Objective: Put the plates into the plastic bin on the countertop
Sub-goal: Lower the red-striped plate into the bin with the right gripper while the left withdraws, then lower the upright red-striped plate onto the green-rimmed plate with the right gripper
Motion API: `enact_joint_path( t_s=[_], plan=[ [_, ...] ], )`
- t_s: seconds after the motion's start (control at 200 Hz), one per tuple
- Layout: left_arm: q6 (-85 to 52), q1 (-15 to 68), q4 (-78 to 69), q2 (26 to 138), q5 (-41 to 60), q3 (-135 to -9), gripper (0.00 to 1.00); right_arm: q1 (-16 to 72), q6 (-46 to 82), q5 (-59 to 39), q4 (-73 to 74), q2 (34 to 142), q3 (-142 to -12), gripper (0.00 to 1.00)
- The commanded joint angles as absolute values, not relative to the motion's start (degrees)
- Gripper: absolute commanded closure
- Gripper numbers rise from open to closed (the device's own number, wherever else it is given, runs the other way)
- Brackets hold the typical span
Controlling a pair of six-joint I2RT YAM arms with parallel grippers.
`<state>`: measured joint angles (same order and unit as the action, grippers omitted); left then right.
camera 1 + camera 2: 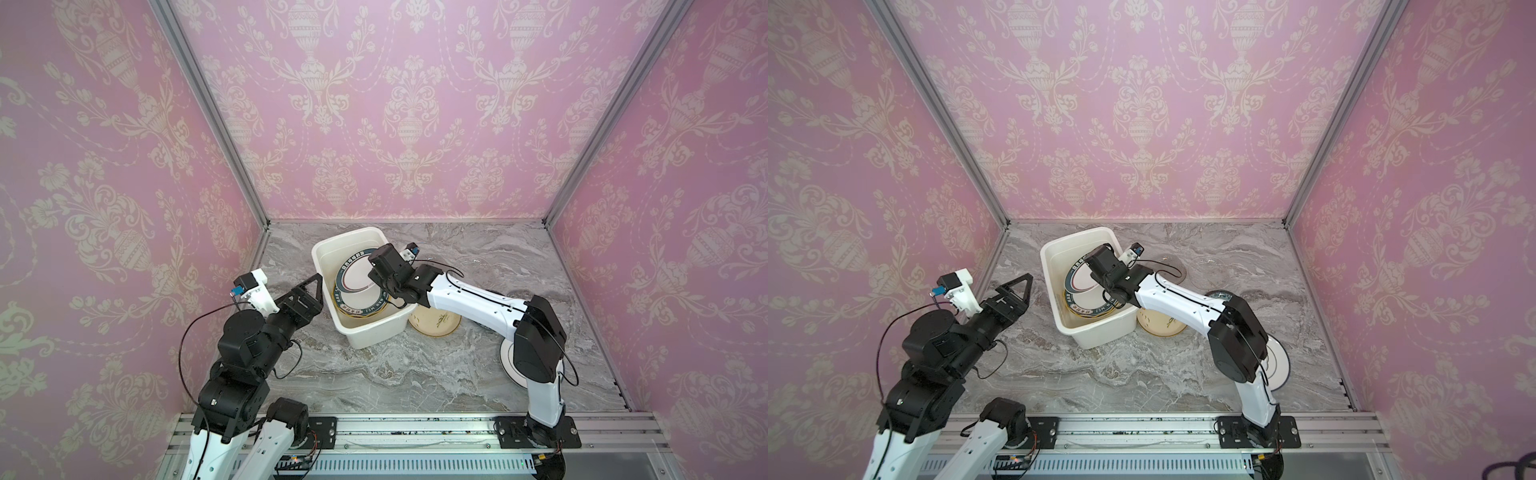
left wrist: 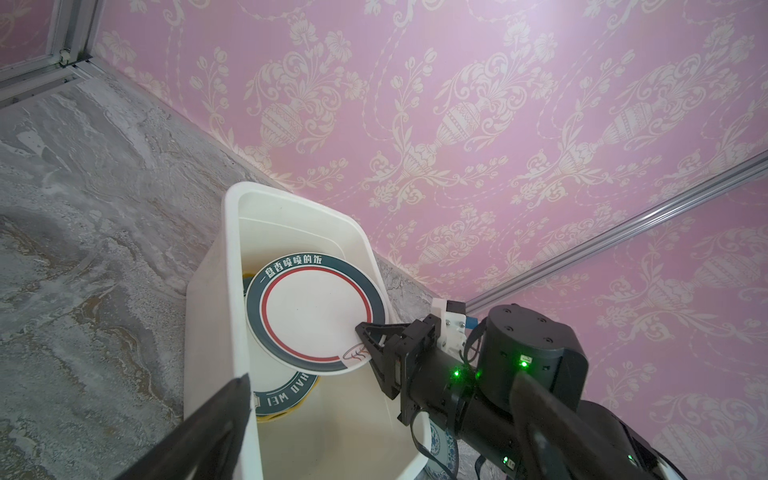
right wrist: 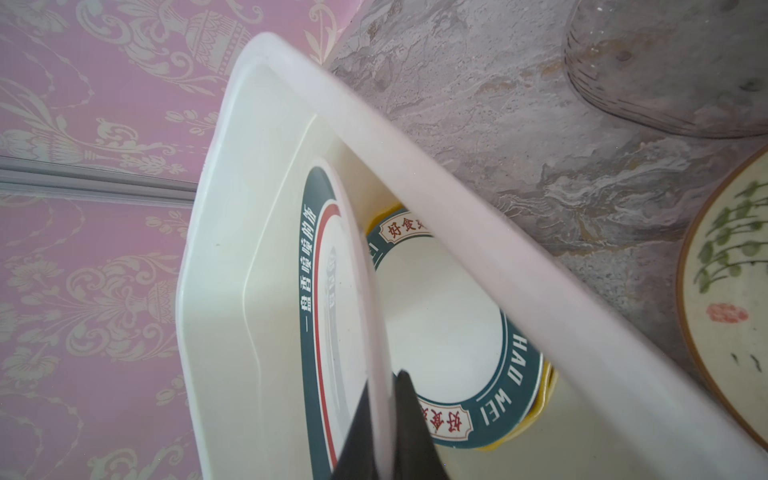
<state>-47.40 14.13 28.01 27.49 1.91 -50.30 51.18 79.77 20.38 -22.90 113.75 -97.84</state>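
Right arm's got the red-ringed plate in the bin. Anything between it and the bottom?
Only plates already stowed. The red-ringed plate, pinched at its rim by the right gripper, is tilted inside the plastic bin; under it lies a teal-rimmed plate on yellow plates. Nothing else visible blocks it.

Smooth white plastic with a faint satin sheen forms the plastic bin (image 1: 368,334). The dark-rimmed plate (image 2: 316,311) is glossy glazed ware; the glass plate (image 3: 665,62) is clear and faintly ribbed. The countertop (image 1: 395,374) looks like matt veined stone, the rail (image 1: 415,430) ribbed bare metal, the walls (image 1: 415,124) matt patterned paper.
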Motion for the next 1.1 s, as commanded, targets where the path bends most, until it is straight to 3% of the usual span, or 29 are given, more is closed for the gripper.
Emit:
enact_joint_path(
  t_s=[0.0,0.395,0.791,0.941,1.096],
  plan=[
    [-45.88,14.52,28.36,27.94,0.23,-49.87,0.01,51.68,80.22,21.88,-23.83,115.3,-100.92,0.96],
    [-45.44,14.5,28.45,28.68,0.37,-49.75,0.01,51.87,80.55,20.74,-25.73,119.55,-102.93,0.93],
    [-45.44,14.53,29.06,28.42,0.09,-49.92,0.01,51.86,81.56,20.28,-26.7,120.76,-102.25,0.85],
    [-45.44,14.5,29.27,28.23,-0.19,-49.92,0.01,51.88,81.74,19.9,-27.18,121.22,-102.39,0.77],
    [-45.46,14.52,29.36,28.13,-0.58,-49.83,0.01,51.87,81.43,19.59,-28.09,121.51,-102.49,0.61]
  ],
)
